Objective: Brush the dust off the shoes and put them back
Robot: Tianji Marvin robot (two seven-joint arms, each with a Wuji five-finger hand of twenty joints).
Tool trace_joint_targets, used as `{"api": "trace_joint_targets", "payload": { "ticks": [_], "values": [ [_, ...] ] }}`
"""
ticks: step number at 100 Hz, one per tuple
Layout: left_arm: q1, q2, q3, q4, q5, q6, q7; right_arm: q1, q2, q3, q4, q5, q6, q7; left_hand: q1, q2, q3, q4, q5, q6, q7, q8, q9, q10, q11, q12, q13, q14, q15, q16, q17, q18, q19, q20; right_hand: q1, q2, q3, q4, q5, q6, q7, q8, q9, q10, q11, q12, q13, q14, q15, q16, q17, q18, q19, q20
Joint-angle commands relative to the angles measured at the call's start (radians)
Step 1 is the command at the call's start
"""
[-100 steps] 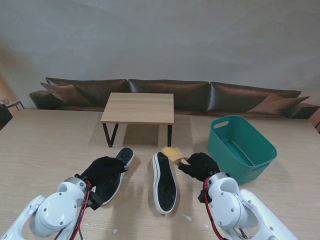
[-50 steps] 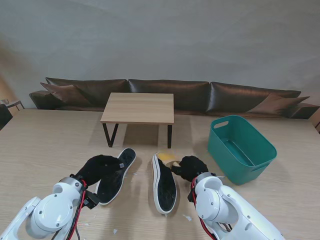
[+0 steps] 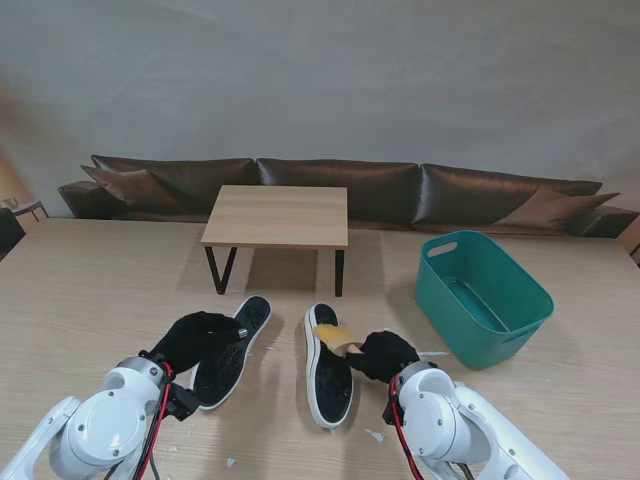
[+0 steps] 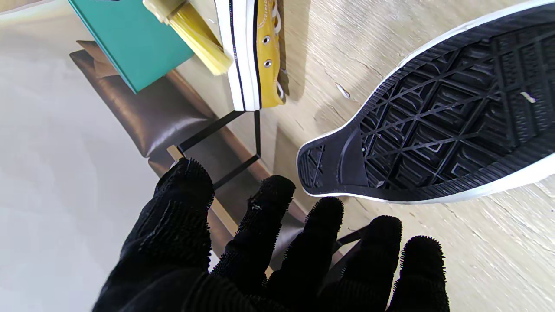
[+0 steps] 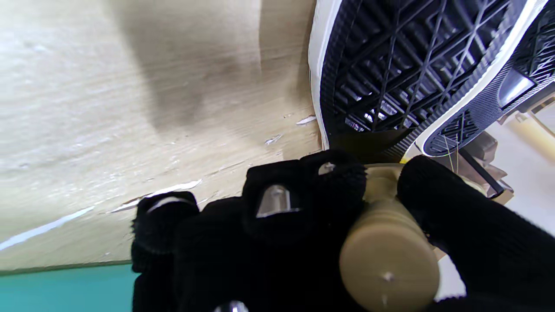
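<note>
Two yellow canvas shoes lie sole-up on the wooden table. The left shoe (image 3: 238,345) (image 4: 446,125) has my left hand (image 3: 195,337) (image 4: 260,260) just over its near left side, fingers spread and holding nothing. The right shoe (image 3: 328,372) (image 5: 412,65) (image 4: 249,52) lies in the middle. My right hand (image 3: 385,353) (image 5: 303,242) is shut on the wooden handle of a brush (image 5: 386,255). The brush's yellow bristles (image 3: 333,334) (image 4: 199,39) rest on the far end of the right shoe's sole.
A teal basket (image 3: 482,296) (image 4: 130,39) (image 5: 65,286) stands to the right of my right hand. A small wooden table with black legs (image 3: 278,215) stands behind the shoes, with a dark sofa (image 3: 340,185) beyond it. Small white scraps (image 3: 375,435) lie near me.
My right hand has lowered the brush at the far end of the right shoe's sole. My left hand drew back slightly and the left shoe turned a little.
</note>
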Motion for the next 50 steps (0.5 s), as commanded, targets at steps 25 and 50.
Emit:
{"api": "trace_joint_targets", "payload": {
  "ticks": [25, 50],
  "values": [
    [0.02, 0.001, -0.015, -0.037, 0.017, 0.0, -0.033, -0.152, 0.031, 0.112, -0.082, -0.012, -0.114, 0.069, 0.013, 0.021, -0.026, 0.035, -0.005, -0.019, -0.002, -0.003, -0.007, -0.012, 0.001, -0.015, -0.035, -0.012, -0.022, -0.004, -0.009, -0.032, -0.02, -0.008, 0.057, 0.049, 0.083, 0.01, 0.135, 0.144, 0.086, -0.008, 0.06, 0.078, 0.124, 0.009, -0.054, -0.069, 0.056, -0.006, 0.514, -0.001, 0.157, 0.036],
    [0.027, 0.0, -0.025, -0.04, 0.019, -0.017, -0.029, -0.264, 0.048, 0.216, -0.146, -0.019, -0.219, 0.128, 0.013, 0.02, -0.026, 0.035, -0.007, -0.017, -0.004, -0.003, -0.007, -0.012, 0.001, -0.016, -0.036, -0.01, -0.023, -0.005, -0.008, -0.029, -0.019, -0.01, 0.059, 0.051, 0.08, 0.01, 0.135, 0.144, 0.085, -0.008, 0.06, 0.078, 0.124, 0.009, -0.054, -0.069, 0.056, -0.006, 0.514, 0.0, 0.157, 0.034]
  ]
}}
